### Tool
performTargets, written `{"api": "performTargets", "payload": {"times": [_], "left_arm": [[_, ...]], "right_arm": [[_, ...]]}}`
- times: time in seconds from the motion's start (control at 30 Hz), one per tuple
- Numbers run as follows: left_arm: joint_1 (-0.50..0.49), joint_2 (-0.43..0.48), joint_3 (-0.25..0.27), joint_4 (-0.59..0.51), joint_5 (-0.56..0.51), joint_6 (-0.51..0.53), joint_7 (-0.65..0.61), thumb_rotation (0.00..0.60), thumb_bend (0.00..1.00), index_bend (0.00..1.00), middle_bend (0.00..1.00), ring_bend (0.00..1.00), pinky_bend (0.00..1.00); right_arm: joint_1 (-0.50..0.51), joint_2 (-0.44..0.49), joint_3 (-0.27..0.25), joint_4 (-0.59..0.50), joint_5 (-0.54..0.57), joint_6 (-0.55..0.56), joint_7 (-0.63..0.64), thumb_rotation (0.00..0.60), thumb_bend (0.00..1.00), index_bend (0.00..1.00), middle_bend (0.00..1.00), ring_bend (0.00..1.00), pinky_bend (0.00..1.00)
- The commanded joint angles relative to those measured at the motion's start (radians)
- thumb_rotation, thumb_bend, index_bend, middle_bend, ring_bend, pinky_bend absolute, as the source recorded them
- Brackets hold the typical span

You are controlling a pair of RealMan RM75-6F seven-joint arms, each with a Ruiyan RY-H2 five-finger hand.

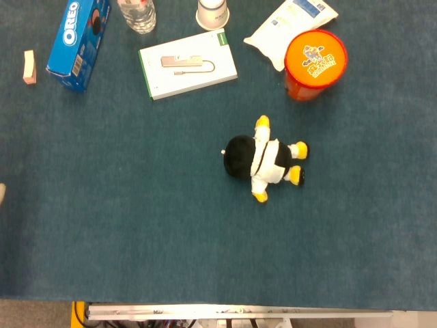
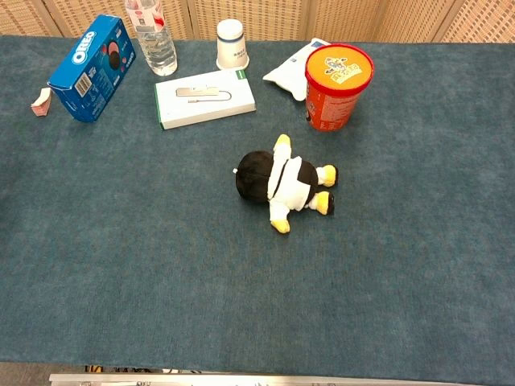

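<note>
The plush doll (image 1: 265, 159) lies face down mid-table, just below the orange can (image 1: 314, 63); only a tip of the left hand shows, so finger state is unknowable, and a careless reach might topple that can.

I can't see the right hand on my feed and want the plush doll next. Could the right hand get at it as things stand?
Probably yes: the plush doll lies alone mid-table, open cloth around it; the orange canister stands apart behind. No right hand shows in either view, so reach is unconfirmed.
</note>
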Motion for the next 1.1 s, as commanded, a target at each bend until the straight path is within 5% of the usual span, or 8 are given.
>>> {"api": "performTargets", "payload": {"times": [0.03,0.67,1.1], "left_arm": [[0.002,0.000,0.001,0.000,0.000,0.001,0.001,0.600,0.25,0.00,0.00,0.00,0.02],[0.012,0.002,0.004,-0.002,0.005,0.013,-0.006,0.600,0.25,0.00,0.00,0.00,0.02],[0.016,-0.002,0.005,0.000,0.003,0.015,-0.008,0.600,0.25,0.00,0.00,0.00,0.02]], "right_arm": [[0.001,0.000,-0.001,0.000,-0.002,-0.001,0.001,0.600,0.00,0.00,0.02,0.00,0.06],[0.030,0.024,-0.011,-0.029,-0.054,-0.020,0.041,0.600,0.00,0.00,0.02,0.00,0.06],[0.183,0.048,-0.032,-0.141,-0.183,-0.184,0.073,0.600,0.00,0.00,0.02,0.00,0.06]]}}
